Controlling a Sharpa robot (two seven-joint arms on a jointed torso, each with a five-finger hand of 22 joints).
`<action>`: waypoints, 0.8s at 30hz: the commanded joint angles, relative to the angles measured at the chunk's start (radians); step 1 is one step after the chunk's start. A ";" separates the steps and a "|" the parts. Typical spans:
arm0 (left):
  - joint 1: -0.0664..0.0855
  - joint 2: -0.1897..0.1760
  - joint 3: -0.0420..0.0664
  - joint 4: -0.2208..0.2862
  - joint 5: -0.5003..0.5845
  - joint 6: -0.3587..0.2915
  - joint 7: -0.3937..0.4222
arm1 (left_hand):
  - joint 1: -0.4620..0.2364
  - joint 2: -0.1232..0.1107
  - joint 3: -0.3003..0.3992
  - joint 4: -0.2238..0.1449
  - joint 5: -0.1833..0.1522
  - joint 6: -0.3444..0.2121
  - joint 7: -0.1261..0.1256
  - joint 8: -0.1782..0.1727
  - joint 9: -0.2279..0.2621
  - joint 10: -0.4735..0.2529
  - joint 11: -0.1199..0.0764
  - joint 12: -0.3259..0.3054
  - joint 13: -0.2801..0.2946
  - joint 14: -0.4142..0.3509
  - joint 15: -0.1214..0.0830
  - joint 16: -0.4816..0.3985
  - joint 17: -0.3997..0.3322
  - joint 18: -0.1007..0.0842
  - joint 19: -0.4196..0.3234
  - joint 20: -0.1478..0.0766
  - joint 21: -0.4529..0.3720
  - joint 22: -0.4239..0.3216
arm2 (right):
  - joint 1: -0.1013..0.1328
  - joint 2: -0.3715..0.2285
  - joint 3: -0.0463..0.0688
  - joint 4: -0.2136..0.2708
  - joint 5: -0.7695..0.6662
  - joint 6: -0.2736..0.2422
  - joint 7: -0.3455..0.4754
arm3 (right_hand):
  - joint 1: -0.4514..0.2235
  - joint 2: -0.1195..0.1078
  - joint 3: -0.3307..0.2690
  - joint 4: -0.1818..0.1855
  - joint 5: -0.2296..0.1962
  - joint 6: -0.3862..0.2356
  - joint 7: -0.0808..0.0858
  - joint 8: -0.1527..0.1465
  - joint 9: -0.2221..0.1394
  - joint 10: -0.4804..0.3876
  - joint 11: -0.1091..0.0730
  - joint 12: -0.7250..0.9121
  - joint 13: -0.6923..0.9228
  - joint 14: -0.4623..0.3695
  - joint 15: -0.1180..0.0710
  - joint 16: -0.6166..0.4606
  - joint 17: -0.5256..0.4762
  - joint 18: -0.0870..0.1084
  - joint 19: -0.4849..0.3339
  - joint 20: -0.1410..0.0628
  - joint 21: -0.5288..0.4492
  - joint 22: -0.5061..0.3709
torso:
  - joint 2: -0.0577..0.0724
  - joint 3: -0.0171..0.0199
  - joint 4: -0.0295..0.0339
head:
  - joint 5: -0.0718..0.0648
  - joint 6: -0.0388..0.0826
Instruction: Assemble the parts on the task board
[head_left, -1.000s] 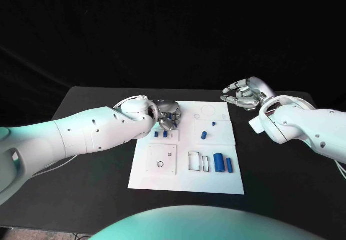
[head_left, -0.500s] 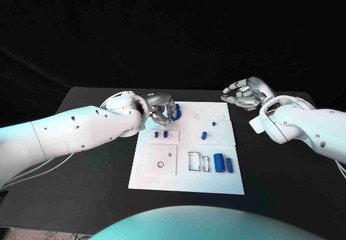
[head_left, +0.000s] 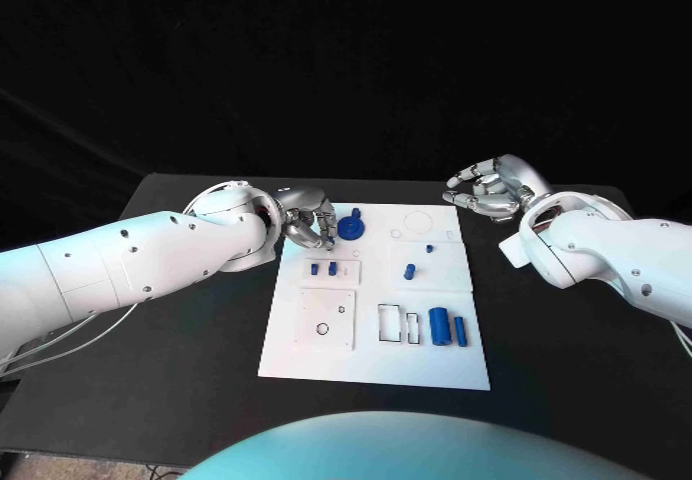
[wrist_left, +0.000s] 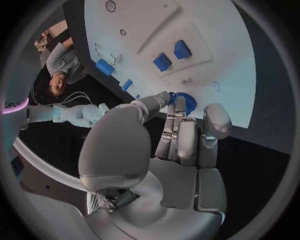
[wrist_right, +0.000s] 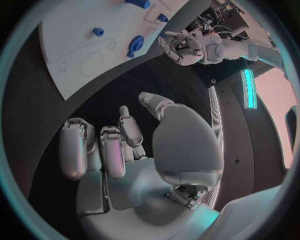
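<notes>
So my left hand (head_left: 307, 226) has its fingers (wrist_left: 178, 107) pinched close beside a blue ring part (head_left: 352, 225). In the left wrist view the part looks like a round disc or ring poking out past my fingertips. In the head view it shows its round face, so it seems to be lying flat on the task board (head_left: 378, 345). It sits at the board's far left corner, next to a faint round outline printed there, and I'm not holding it.

My right hand (head_left: 488, 187) is holding nothing, with its fingers (wrist_right: 106, 150) loosely curled and apart. It's parked off the board's far right corner over the black bench (head_left: 562, 340), probably just keeping out of the way.

Moving out across the board, two small blue blocks (head_left: 323, 268) sit in a recessed panel on the near side of the ring. A short blue peg (head_left: 410, 269) and a tiny blue stud (head_left: 428, 247) lie toward the board's middle. Two blue cylinders (head_left: 446, 326) lie side by side at the near right, long axes running near-to-far, beside some empty rectangular slots.

Judging by that, most of the assembly is still to do.
</notes>
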 joint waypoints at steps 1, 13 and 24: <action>0.000 0.007 -0.001 -0.008 -0.014 0.049 -0.007 | -0.006 -0.002 -0.005 0.000 0.000 -0.004 0.003 -0.006 0.000 0.002 0.003 -0.007 -0.002 -0.001 0.008 0.001 -0.003 -0.015 -0.006 0.004 -0.005 0.139 | -0.002 0.001 0.000 0.000 -0.004 0.007 0.004 | -0.012 0.001 0.006 0.002 0.003 -0.005 -0.002 0.004 0.001 -0.002 -0.001 -0.002 0.000 0.083 -0.004 -0.002 0.193 0.007 -0.005 0.002 -0.005 0.170 | 0.001 -0.0010 -0.0009 | 0.003 0.000; 0.000 0.025 -0.007 -0.047 -0.035 0.067 0.001 | -0.005 -0.002 -0.005 -0.001 -0.001 -0.003 0.003 -0.008 0.000 0.005 0.002 -0.009 -0.002 0.000 0.011 0.003 -0.001 -0.015 -0.006 0.006 -0.004 0.139 | -0.005 0.002 0.000 0.000 -0.004 0.006 0.004 | -0.012 0.001 0.006 0.002 0.003 -0.005 -0.002 0.004 0.001 -0.002 -0.001 -0.002 0.000 0.083 -0.004 -0.002 0.193 0.007 -0.005 0.002 -0.005 0.170 | 0.001 -0.0011 -0.0014 | 0.007 0.000; -0.001 0.041 -0.011 -0.062 -0.038 0.072 0.003 | -0.003 0.000 -0.004 -0.002 -0.001 -0.001 0.003 -0.009 0.001 0.009 0.002 -0.010 -0.002 0.001 0.014 0.005 0.001 -0.016 -0.006 0.008 -0.001 0.140 | -0.006 0.003 0.000 0.000 -0.005 0.005 0.004 | -0.014 0.000 0.008 -0.001 0.005 -0.005 -0.003 0.005 0.003 -0.001 -0.002 -0.004 -0.003 0.083 -0.005 -0.003 0.192 0.008 -0.006 0.001 -0.008 0.169 | 0.001 -0.0001 -0.0022 | 0.009 0.000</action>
